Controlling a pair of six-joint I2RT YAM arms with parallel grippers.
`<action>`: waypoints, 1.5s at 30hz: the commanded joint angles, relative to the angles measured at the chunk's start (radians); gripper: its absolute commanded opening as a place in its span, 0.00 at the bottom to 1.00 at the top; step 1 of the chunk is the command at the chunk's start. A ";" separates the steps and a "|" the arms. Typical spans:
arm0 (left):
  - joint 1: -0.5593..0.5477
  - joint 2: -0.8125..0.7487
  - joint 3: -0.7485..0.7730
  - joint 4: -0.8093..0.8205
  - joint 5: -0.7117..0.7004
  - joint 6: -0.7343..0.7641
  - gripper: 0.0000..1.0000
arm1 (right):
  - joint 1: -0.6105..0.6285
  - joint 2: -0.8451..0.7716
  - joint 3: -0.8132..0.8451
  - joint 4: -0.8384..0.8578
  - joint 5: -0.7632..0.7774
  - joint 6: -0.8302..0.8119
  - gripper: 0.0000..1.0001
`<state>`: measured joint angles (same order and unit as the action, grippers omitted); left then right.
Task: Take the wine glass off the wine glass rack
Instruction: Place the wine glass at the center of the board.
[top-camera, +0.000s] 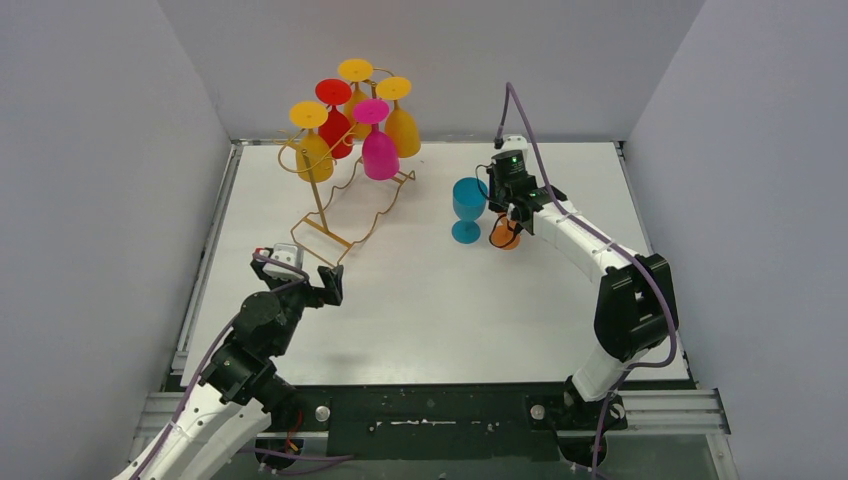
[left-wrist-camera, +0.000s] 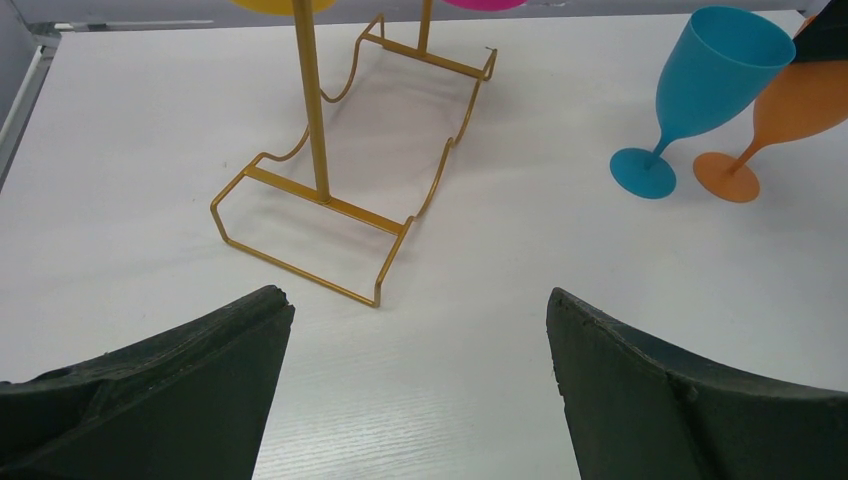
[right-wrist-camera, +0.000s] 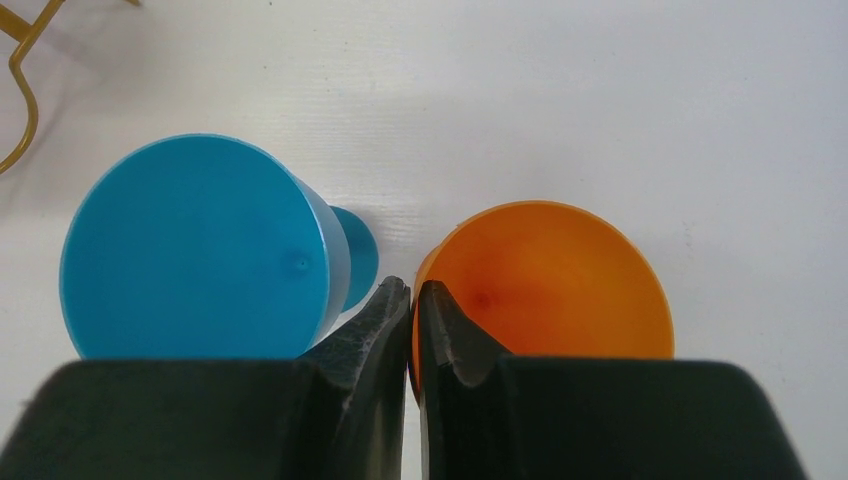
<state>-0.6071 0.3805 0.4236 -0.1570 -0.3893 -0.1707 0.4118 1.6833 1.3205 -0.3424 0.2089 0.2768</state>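
In the top view the left gripper (top-camera: 328, 285) is at the table's (top-camera: 420, 320) 8 o'clock. Its jaws are wide apart and hold nothing. The rack (left-wrist-camera: 314, 100) stands toward 11 o'clock, with hanging glasses (top-camera: 379, 152) bowl-down at its top. Toward 1 o'clock the blue glass (top-camera: 468, 200) stands upright. The orange glass (right-wrist-camera: 560, 280) is off the rack and tilts just at the blue glass's 4 o'clock, its rim clamped by the right gripper (right-wrist-camera: 412, 290).

The thin gold wire wine glass rack (left-wrist-camera: 316, 120) is gleaming against the plain white desk (top-camera: 430, 310), carrying yellow plastic wine glasses (top-camera: 402, 128), a red plastic wine glass (top-camera: 335, 128) and a magenta plastic wine glass (top-camera: 380, 152). A turquoise-blue plastic wine glass (right-wrist-camera: 190, 250) and an orange plastic wine glass (right-wrist-camera: 550, 280) are standing out brightly against that unpatterned white.
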 joint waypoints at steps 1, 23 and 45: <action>0.003 0.001 0.046 0.003 0.003 0.014 0.98 | -0.005 0.009 0.036 0.025 -0.008 -0.012 0.07; 0.003 -0.018 0.043 -0.008 -0.034 0.006 0.97 | -0.004 0.023 0.113 -0.039 0.012 -0.054 0.11; 0.003 -0.002 0.049 -0.016 -0.033 0.008 0.97 | 0.048 -0.029 0.165 -0.055 0.075 -0.110 0.27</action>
<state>-0.6071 0.3756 0.4236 -0.1844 -0.4156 -0.1715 0.4431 1.7393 1.4166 -0.4099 0.2428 0.1852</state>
